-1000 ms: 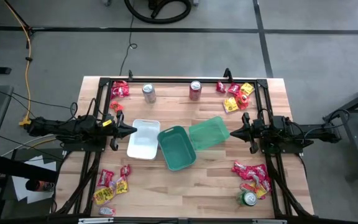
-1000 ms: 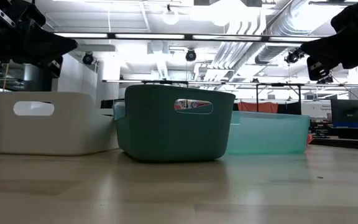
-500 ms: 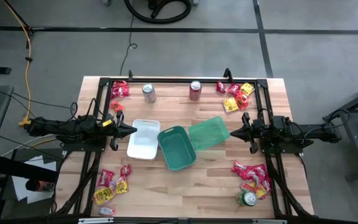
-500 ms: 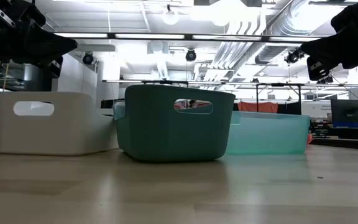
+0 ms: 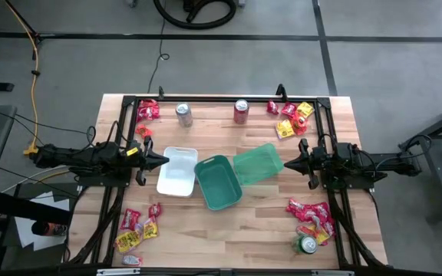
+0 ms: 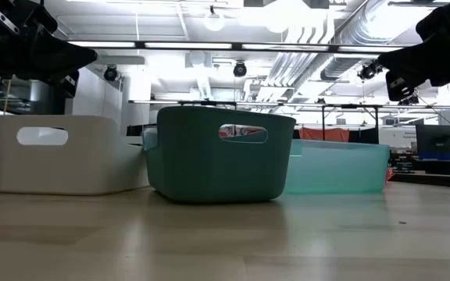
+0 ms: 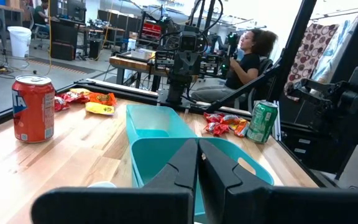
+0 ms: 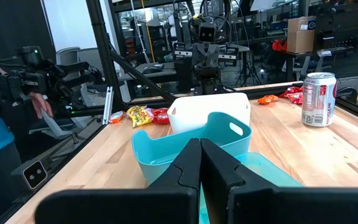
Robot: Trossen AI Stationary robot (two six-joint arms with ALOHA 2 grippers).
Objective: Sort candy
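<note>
Nothing moved: three bins, three cans, four candy heaps.

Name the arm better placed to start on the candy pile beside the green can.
Right. That candy pile and the green can lie on the right gripper's side; the left gripper sits across the trays.

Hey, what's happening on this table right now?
Nothing is being handled yet. The left end effector and right end effector hover shut on either side of three bins: white, teal and light green. The candy lies in heaps at the table's corners, and the bins look empty.
</note>
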